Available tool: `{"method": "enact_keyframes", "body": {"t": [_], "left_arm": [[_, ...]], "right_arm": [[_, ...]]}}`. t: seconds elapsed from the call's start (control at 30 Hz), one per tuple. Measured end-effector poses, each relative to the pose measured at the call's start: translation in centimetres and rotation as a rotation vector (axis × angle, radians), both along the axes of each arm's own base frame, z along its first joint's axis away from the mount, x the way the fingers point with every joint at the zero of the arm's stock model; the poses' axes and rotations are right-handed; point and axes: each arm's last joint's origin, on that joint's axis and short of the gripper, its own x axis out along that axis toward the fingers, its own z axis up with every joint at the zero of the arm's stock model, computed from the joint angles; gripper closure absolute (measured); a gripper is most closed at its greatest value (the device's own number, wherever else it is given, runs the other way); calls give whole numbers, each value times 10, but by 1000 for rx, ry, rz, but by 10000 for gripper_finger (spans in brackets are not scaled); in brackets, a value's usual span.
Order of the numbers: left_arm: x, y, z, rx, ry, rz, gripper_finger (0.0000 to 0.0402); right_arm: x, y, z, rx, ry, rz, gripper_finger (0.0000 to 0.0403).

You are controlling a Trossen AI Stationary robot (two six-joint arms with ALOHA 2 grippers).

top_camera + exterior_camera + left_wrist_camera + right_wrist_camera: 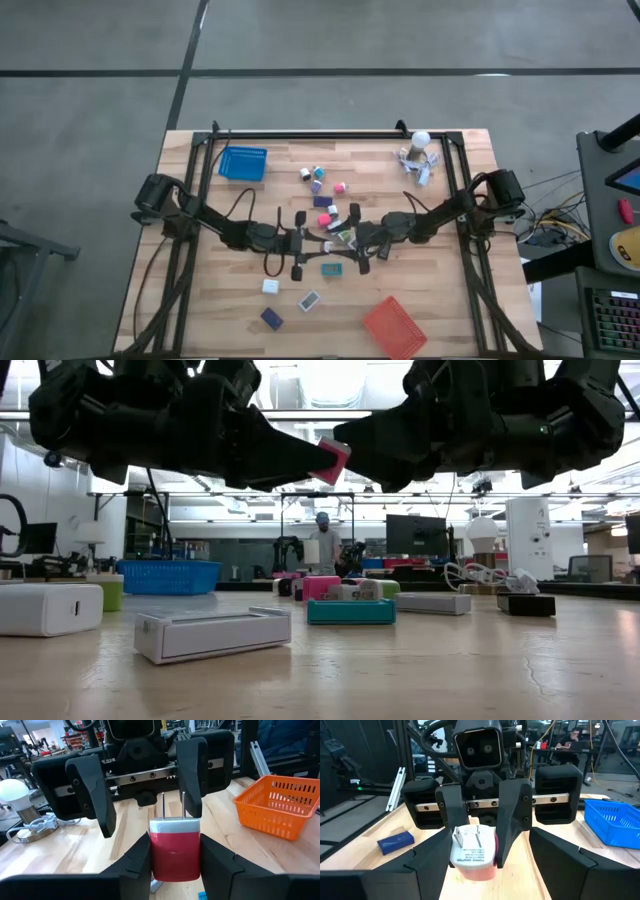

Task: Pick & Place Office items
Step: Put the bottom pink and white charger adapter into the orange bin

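1. Hands meet above the middle of the surface (200,300), raised clear of it.
2. Left hand (175,855) is closed on a red and white plug adapter (175,850), its two prongs pointing to the right hand (145,800).
3. Right hand has its fingers (92,790) spread wide on both sides of the adapter, not touching it.
4. Teal box (350,611) lies on the surface below them.

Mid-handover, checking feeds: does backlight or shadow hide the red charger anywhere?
Low view: bright ceiling lights silhouette both arms, red charger only a sliver. Left wrist view: evenly lit, charger plain in left gripper. Right wrist view: likewise, right gripper open facing it.
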Motion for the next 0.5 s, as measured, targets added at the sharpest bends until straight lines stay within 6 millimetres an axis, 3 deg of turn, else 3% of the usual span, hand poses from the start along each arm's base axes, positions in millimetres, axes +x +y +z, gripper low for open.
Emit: {"method": "enact_keyframes", "body": {"t": [0.5], "left_arm": [[2,4,3,-5,-22,18,280]], "right_arm": [[-1,4,0,-6,3,33,138]]}}
